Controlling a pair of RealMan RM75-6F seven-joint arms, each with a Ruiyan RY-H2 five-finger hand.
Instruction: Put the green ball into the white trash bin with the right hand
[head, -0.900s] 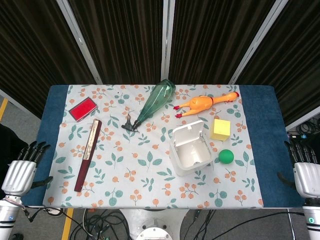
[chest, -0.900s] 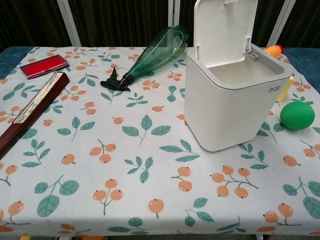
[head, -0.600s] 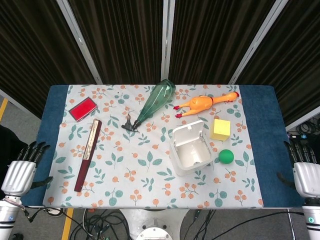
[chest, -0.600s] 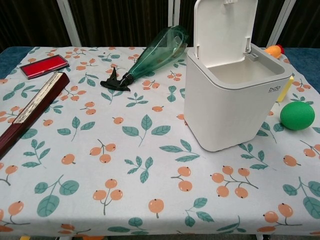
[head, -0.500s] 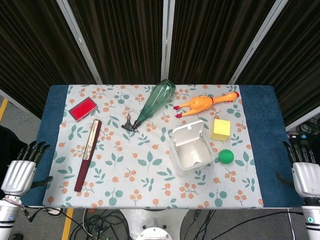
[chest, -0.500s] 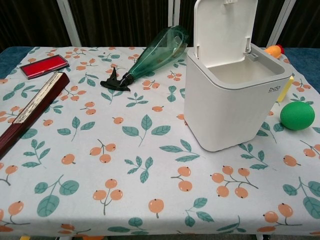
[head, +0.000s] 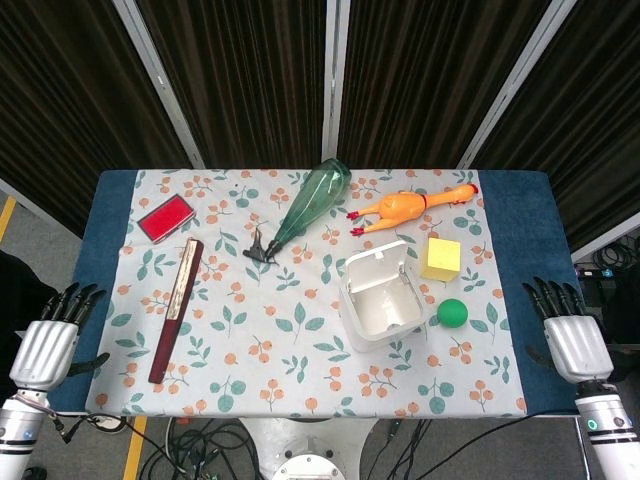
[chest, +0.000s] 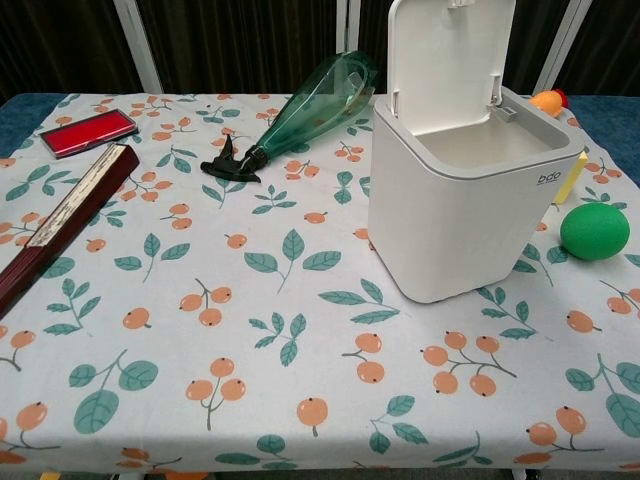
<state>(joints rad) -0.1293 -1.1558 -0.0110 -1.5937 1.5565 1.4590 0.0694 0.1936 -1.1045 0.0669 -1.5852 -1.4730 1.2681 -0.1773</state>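
Observation:
The green ball (head: 452, 313) (chest: 594, 231) lies on the floral cloth just right of the white trash bin (head: 380, 297) (chest: 464, 170), whose lid stands open. My right hand (head: 572, 340) hovers off the table's right front corner, fingers apart and holding nothing, well to the right of the ball. At the left front corner, beside the table, my left hand (head: 48, 340) is also open and empty. Neither hand shows in the chest view.
A yellow block (head: 441, 259) sits behind the ball, with an orange rubber chicken (head: 410, 207) further back. A green spray bottle (head: 300, 210) lies at the back centre, a dark red folded fan (head: 176, 307) and a red flat case (head: 166, 217) on the left.
My right hand has moved left and forward toward the table's right edge. The left hand shifted slightly. The ball and bin have not moved.

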